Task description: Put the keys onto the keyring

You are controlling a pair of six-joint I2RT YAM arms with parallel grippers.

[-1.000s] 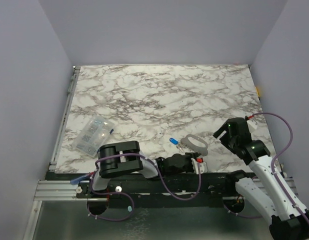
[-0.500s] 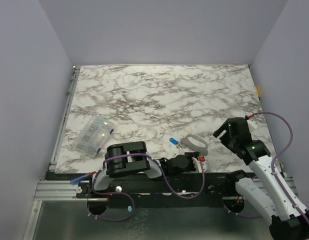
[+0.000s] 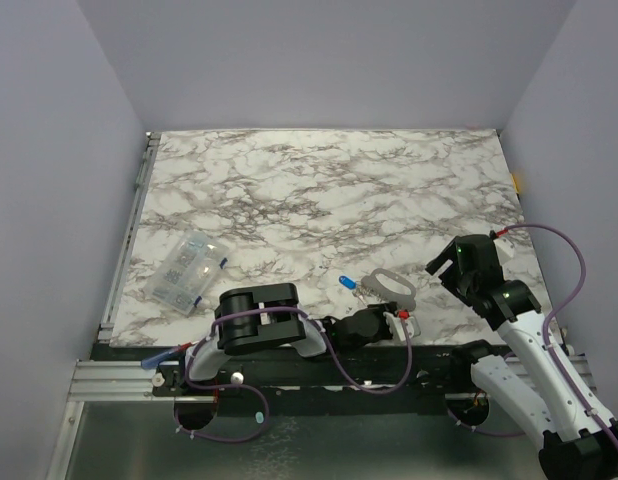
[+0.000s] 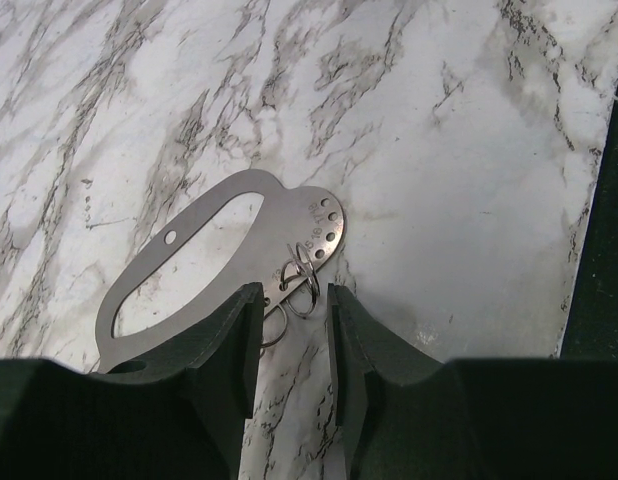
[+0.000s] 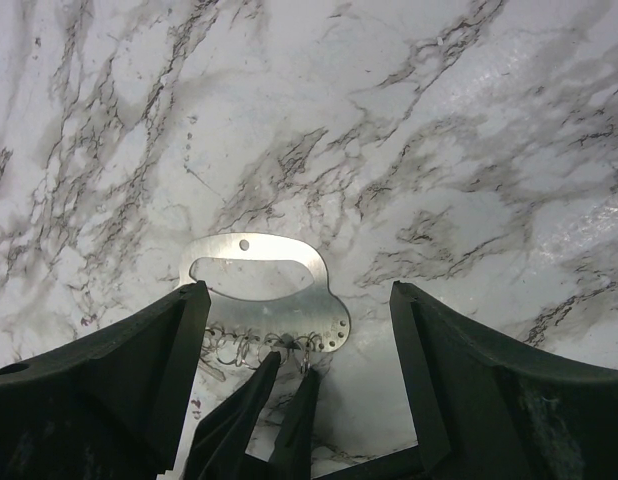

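Note:
The keyring (image 3: pixel 389 284) is a flat pale metal plate (image 4: pixel 289 215) with a handle slot, a row of holes and small split rings (image 4: pixel 305 288) on one edge. It lies on the marble near the front edge. A blue-headed key (image 3: pixel 345 283) lies just left of it. My left gripper (image 4: pixel 292 292) is low on the table, its jaws narrowly open, the tips right at the split rings and nothing pinched between them. My right gripper (image 5: pixel 297 292) hovers wide open above the keyring (image 5: pixel 324 300), looking down on the left fingers (image 5: pixel 257 400).
A clear plastic case (image 3: pixel 186 268) with blue latches lies at the table's left side. The table's black front rail (image 3: pixel 429 355) runs right in front of the left gripper (image 3: pixel 382 313). The right gripper (image 3: pixel 451 268) stands right of the keyring. Purple walls close in three sides.
The left arm has shifted right and its gripper has edged up to the keyring's rings while its jaws narrowed. The right arm has not moved.

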